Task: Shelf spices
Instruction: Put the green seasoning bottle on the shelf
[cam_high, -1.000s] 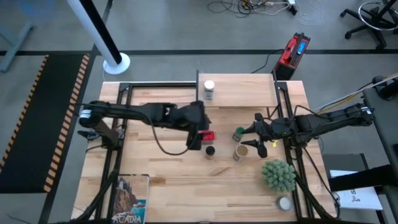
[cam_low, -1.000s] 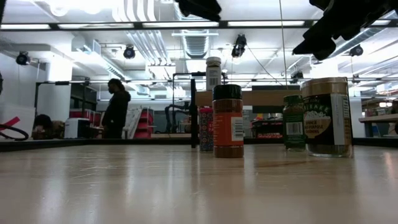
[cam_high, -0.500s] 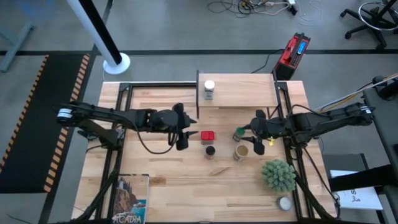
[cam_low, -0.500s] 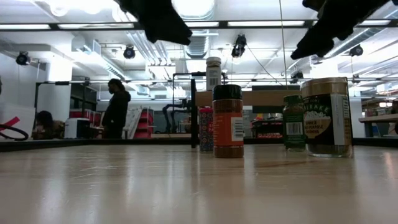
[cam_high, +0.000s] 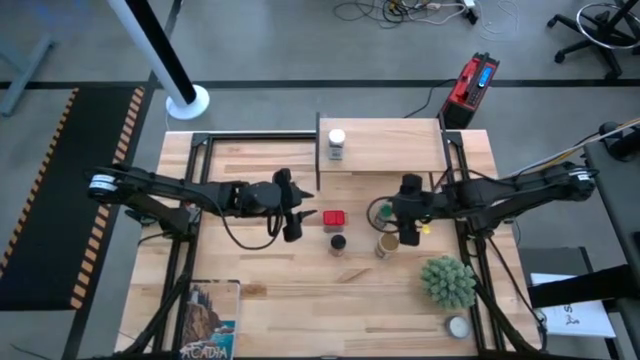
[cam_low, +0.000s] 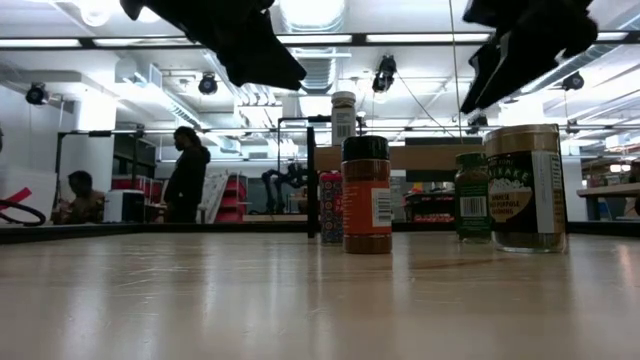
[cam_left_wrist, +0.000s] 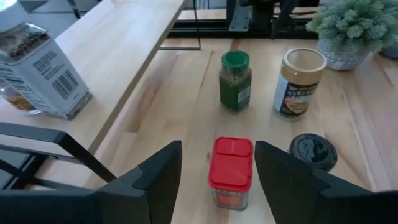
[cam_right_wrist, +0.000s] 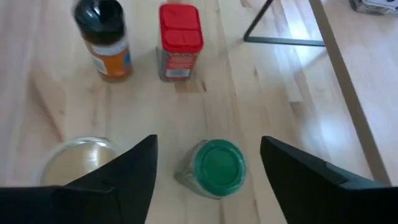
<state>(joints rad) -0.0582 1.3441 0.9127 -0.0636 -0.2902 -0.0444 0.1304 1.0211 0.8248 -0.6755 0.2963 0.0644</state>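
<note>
The red square tin (cam_high: 334, 218) stands on the table just ahead of my left gripper (cam_high: 296, 221), which is open and raised; its fingers frame the tin (cam_left_wrist: 232, 171) without touching. My right gripper (cam_high: 401, 218) hovers open above the green-lidded jar (cam_right_wrist: 217, 165), one finger on each side, well over its lid. The tan cylinder (cam_high: 387, 243) and the black-lidded jar (cam_high: 338, 242) stand nearer the front. A white-lidded jar (cam_high: 337, 143) stands on the shelf (cam_high: 390, 150) at the far edge.
A spiky green plant (cam_high: 447, 281) and a flat white round tin (cam_high: 457, 326) sit at the near right. A book (cam_high: 210, 320) lies at the near left corner. Dark frame rails run along both table sides. Bare wood lies in front of the jars.
My left gripper has drawn back from the red tin toward the table's left edge; the tin stays standing where it was. My right gripper has moved toward the table's left, coming over the green-lidded jar.
</note>
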